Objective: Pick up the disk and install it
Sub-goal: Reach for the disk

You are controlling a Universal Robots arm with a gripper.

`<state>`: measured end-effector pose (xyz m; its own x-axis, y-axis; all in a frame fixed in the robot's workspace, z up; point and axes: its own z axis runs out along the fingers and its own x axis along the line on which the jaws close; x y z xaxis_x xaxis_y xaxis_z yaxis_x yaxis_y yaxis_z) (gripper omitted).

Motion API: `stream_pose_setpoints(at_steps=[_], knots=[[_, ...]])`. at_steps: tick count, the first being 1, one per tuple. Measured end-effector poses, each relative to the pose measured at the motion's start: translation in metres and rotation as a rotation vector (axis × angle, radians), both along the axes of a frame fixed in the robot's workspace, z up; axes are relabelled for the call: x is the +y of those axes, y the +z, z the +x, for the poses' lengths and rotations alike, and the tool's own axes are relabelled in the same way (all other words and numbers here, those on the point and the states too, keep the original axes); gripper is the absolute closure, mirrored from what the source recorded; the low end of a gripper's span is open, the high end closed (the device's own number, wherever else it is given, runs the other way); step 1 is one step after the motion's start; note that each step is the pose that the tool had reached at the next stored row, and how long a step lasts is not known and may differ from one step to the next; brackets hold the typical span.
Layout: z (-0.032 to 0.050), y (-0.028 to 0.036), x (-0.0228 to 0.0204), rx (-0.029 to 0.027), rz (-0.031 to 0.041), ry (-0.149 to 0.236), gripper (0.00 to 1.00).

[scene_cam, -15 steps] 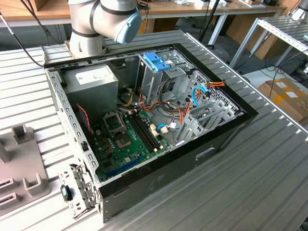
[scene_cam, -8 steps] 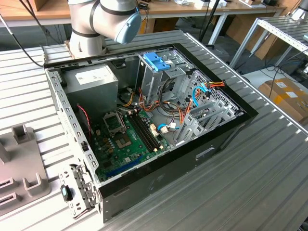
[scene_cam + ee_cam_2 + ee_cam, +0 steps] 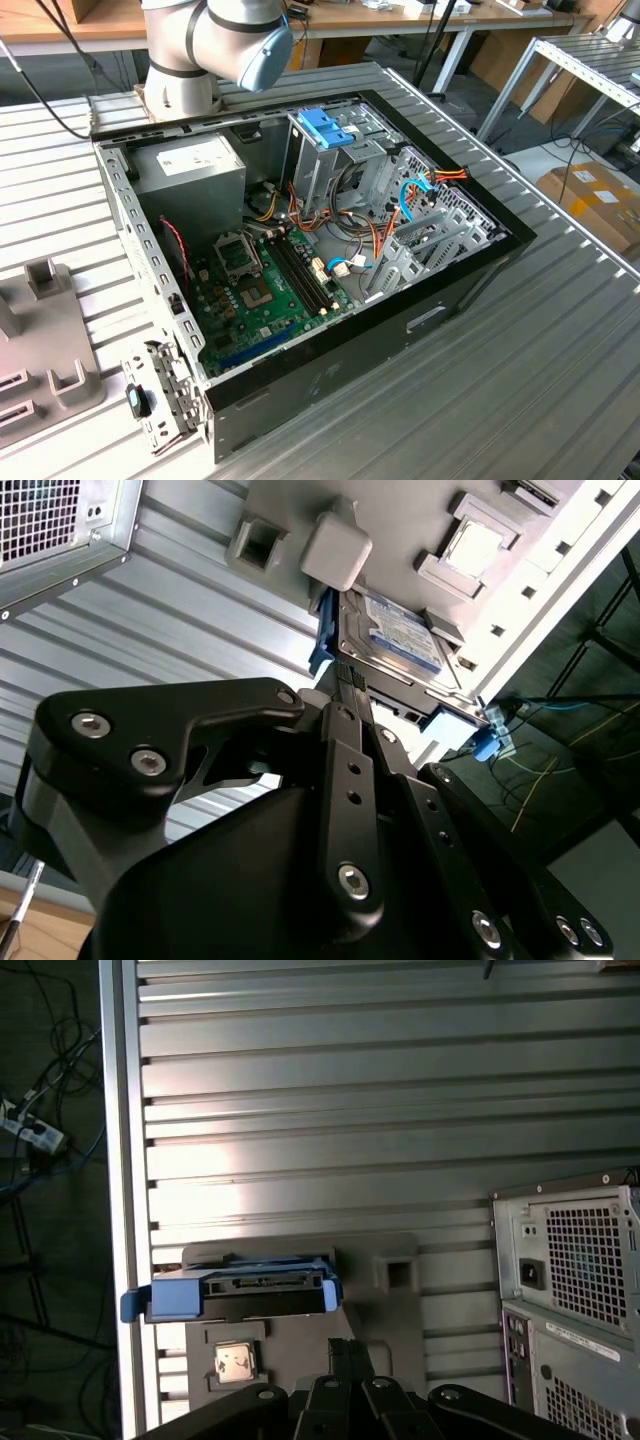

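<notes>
Pincer (image 3: 349, 1348) just beside edge of disk (image 3: 240, 1295)

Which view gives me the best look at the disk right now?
The second wrist view: it shows the labelled face of the disk. The first wrist view gives it edge-on. The exterior view takes in the computer case.

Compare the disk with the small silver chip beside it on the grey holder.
The disk is bigger and oblong; the chip is small and square. The disk sits clipped in a light-blue frame and bears a white-and-blue label; the chip lies bare, unframed. Both are silver metal and sit on the grey holder.
</notes>
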<state>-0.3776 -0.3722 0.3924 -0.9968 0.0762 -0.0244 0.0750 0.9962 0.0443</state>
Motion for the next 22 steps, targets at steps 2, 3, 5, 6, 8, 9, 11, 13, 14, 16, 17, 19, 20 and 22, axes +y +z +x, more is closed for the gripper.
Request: stream_pose_setpoints(at_steps=[2,3,5,6,8,9,11,13,14,16,17,19,20,22], knots=[[-0.0018,0.0,0.0,0.0,0.0,0.0,0.89],[-0.0027,0.0,0.0,0.0,0.0,0.0,0.89],[-0.0044,-0.0001,0.0,0.0,0.0,0.0,0.89],[-0.0053,-0.0001,0.0,0.0,0.0,0.0,0.89],[-0.0071,-0.0001,0.0,0.0,0.0,0.0,0.89],[-0.0087,-0.0001,0.0,-0.0001,0.0,0.0,0.89],[-0.011,-0.0001,0.0,0.0,0.0,0.0,0.89],[-0.0129,-0.0002,0.0002,-0.0001,0.0001,0.0,0.89],[-0.0133,-0.0004,0.0011,-0.0001,0.0001,0.0,0.89],[-0.0141,-0.0008,0.0044,-0.0001,0.0,0.0,0.89],[-0.015,-0.0011,0.0063,-0.0001,0.0001,0.0,0.89],[-0.0186,-0.0017,0.0092,0.0001,0.0,0.0,0.89],[-0.022,-0.0022,0.0104,0.0,0.0,0.0,0.89],[-0.0278,-0.003,0.0118,-0.0001,-0.0002,0.0,0.89]])
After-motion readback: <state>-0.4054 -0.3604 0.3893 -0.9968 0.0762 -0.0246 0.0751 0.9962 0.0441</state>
